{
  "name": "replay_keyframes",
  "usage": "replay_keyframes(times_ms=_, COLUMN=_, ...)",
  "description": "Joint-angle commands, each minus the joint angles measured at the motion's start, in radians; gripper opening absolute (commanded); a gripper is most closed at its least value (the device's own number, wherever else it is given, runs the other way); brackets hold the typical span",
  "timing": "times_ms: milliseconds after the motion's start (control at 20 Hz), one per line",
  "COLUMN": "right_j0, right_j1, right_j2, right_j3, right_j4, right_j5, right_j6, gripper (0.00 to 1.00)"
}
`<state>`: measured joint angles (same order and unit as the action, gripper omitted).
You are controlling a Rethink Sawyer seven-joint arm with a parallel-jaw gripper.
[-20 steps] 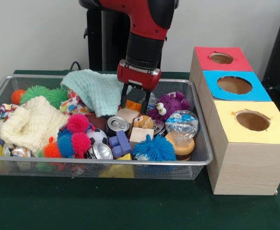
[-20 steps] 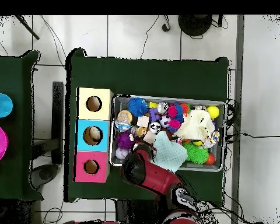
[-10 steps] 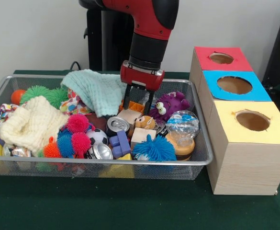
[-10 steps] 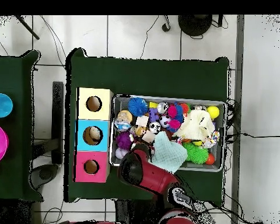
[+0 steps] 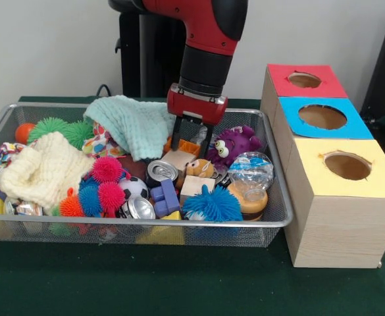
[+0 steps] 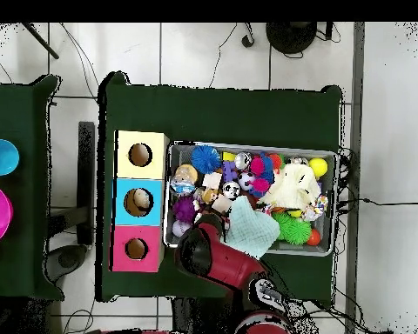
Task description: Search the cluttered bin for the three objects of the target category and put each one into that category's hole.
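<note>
My gripper [image 5: 191,149] hangs low over the back right part of the wire bin [image 5: 146,224], open around a small orange block [image 5: 191,145] that sits between its two black fingers. A tan wooden block [image 5: 176,158] and a silver can [image 5: 161,170] lie just below it. The purple plush [image 5: 235,145] is on its right and the teal cloth [image 5: 133,122] on its left. Three boxes with holes stand to the right of the bin: red [image 5: 304,80], blue [image 5: 322,117] and yellow [image 5: 347,166]. In the overhead view the red arm [image 6: 214,257] hides the gripper.
The bin also holds a cream knit cloth [image 5: 44,168], spiky rubber balls [image 5: 106,187], a blue spiky ball [image 5: 212,203], a blue brick [image 5: 164,197], a clear plastic ball [image 5: 250,168] and another can [image 5: 139,208]. Something pale lies inside the blue box's hole [image 6: 140,202].
The gripper has shifted a little to the right; the orange block has stayed between its fingers. The other clutter has not moved.
</note>
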<state>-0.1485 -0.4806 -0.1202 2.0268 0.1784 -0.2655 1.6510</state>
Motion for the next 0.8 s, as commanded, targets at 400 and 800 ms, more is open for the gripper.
replay_keyframes(times_ms=400, right_j0=0.047, right_j1=-0.003, right_j2=0.065, right_j3=-0.134, right_j4=0.024, right_j5=-0.125, right_j6=0.216, gripper=1.0)
replay_keyframes(times_ms=800, right_j0=0.061, right_j1=-0.027, right_j2=0.048, right_j3=-0.146, right_j4=0.037, right_j5=-0.084, right_j6=0.2, gripper=1.0)
